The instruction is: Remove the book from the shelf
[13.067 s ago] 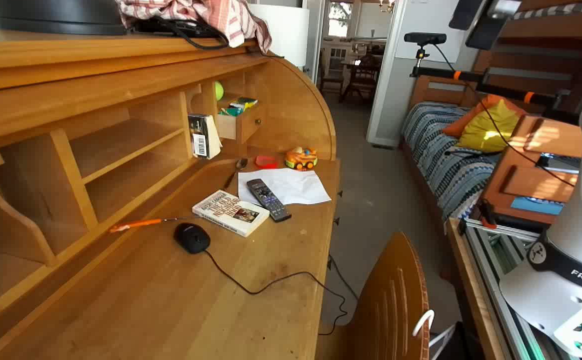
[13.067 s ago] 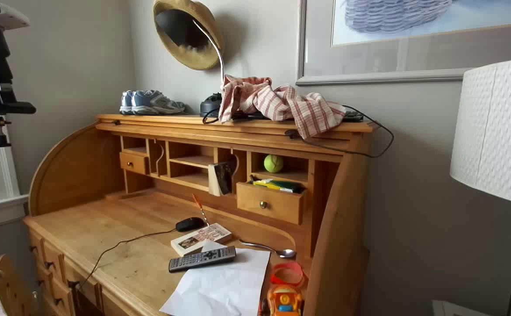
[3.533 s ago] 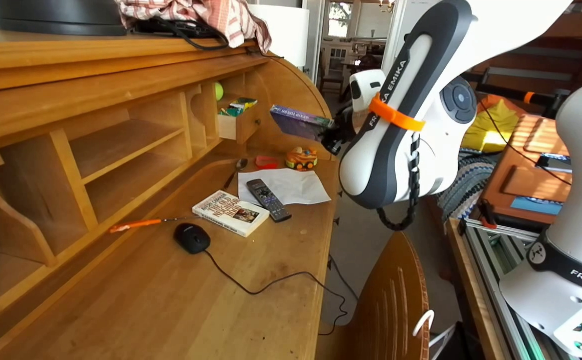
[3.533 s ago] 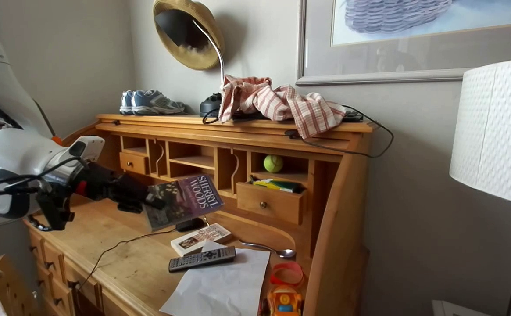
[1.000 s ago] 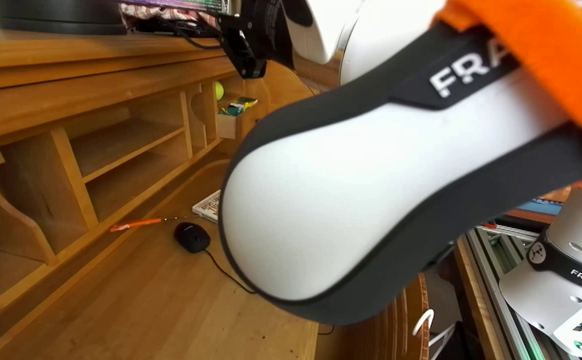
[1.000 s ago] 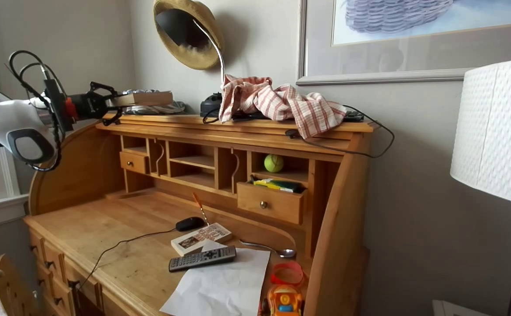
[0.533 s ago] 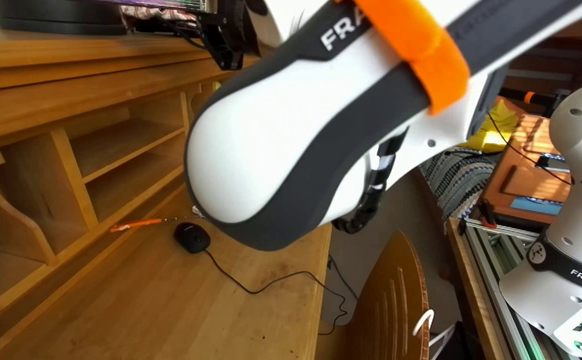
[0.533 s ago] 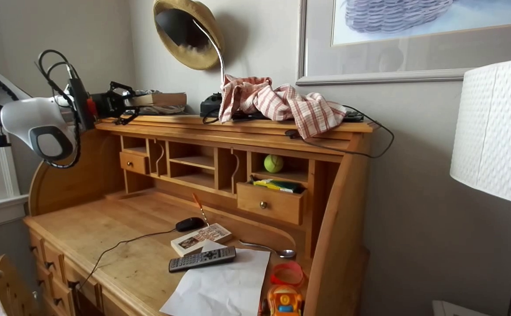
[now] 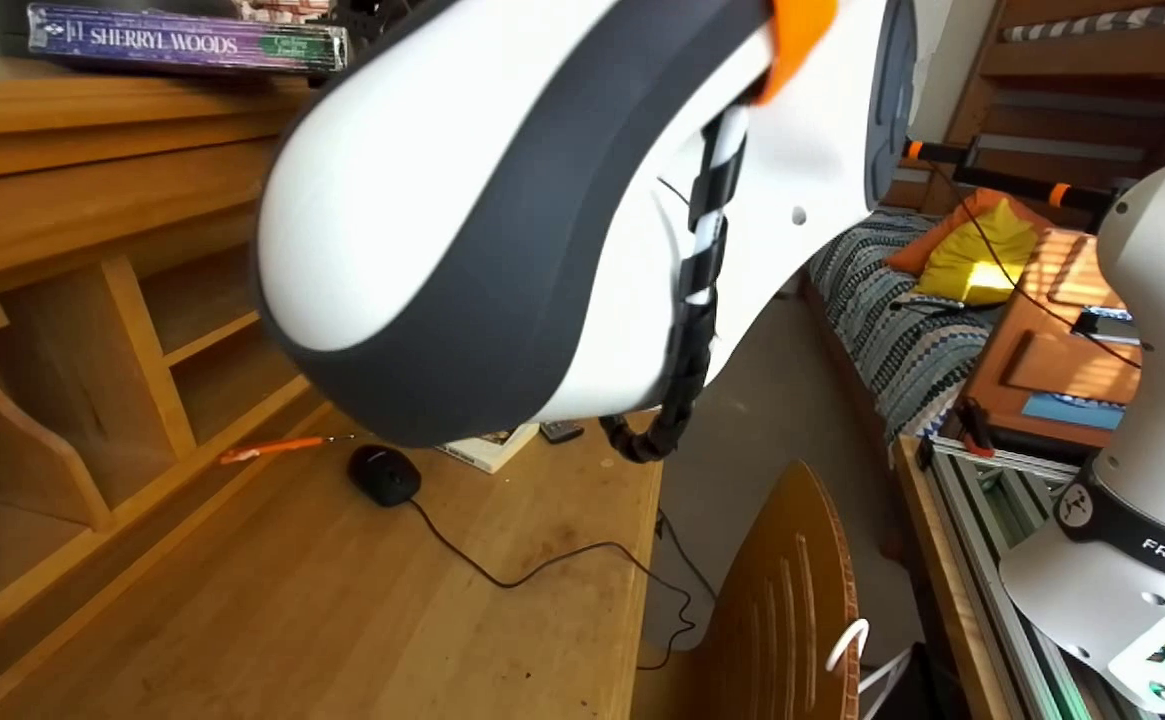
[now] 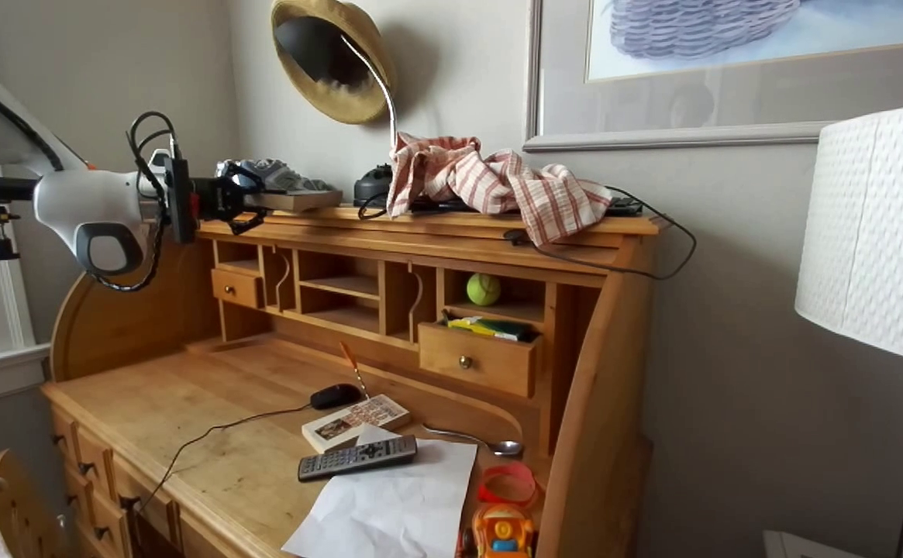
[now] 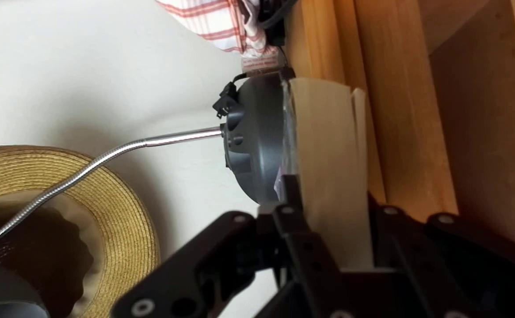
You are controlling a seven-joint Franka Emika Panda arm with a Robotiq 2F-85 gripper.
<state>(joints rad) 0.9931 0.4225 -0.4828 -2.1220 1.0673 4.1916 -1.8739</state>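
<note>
The book [image 9: 162,40], a paperback with a purple spine, is out of the shelf [image 10: 342,319] and lies flat at the level of the desk's top ledge. My gripper [image 11: 332,198] is shut on it, a finger on each cover, its pale page edges facing the wrist camera. In an exterior view the gripper [image 10: 253,200] holds the book [image 10: 300,201] in front of the shoes. Whether the book touches the ledge, I cannot tell. The arm covers most of the gripper in an exterior view. The compartments below show no book.
A black lamp base [image 11: 257,141] stands just beyond the book, and shoes [image 10: 273,172] sit behind it. A checked cloth [image 10: 498,182] lies farther along the ledge. Below are a mouse [image 10: 335,396], a cream book [image 10: 356,422] and a remote [image 10: 358,457].
The book went from its cubbyhole, across the front of the desk, up to the top ledge. Over the last second it moved along the ledge and sank lower, still gripped.
</note>
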